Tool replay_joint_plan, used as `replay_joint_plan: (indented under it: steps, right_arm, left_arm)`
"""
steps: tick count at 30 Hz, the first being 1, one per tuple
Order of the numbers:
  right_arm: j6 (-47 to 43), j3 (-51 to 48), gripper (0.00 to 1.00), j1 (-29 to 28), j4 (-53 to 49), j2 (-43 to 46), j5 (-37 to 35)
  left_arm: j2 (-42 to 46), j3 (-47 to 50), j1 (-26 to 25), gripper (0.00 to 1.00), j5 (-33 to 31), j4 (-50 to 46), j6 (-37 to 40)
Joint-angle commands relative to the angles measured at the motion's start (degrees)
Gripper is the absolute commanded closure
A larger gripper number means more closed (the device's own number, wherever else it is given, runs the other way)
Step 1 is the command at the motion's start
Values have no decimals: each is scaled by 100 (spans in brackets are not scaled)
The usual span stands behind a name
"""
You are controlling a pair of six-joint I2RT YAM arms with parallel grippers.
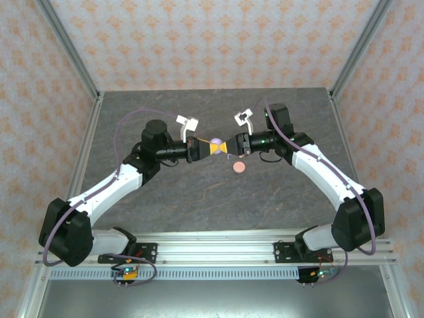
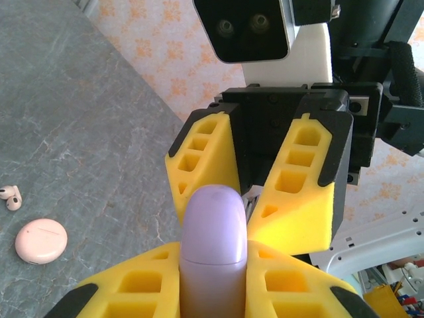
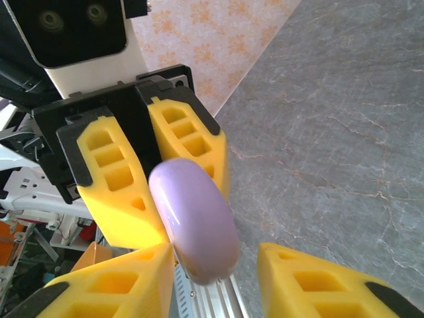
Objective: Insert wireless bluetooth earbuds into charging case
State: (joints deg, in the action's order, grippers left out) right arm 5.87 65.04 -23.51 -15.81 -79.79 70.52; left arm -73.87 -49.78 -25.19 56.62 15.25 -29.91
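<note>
Inside left gripper (image 2: 213, 268) | purple case (image 2: 213, 228) is clenched | right gripper (image 3: 215, 255) is spread around case's far end, one side gapped

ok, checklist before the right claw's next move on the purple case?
1. Grip of left claw on purple case: ok, shut.
2. Case end between the right claw fingers: ok.
3. Grip of right claw on case: not ok, gap at one finger.
4. Case lid open: not ok, looks shut.
5. Loose earbuds on table beside pink case: ok.
</note>
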Motion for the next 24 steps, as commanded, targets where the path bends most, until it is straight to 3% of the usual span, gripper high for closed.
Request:
replay_joint_plan:
  steps: [1,13,21,24]
  right_arm:
    - [-118,201,63,-54,152,-11,220]
    - [-17,211,78,-68,311,-16,308]
    - [13,233,82,-66,249,-1,111]
    - [18,254,82,-68,235,-23,85]
  left_arm:
    - [90,-45,-68,88,130,339,-6]
    - [22,-85,-174,87,139,344,22]
    - [62,-149,-218,68,148,18,250]
    - [90,-152,-223,66,148,-43,291]
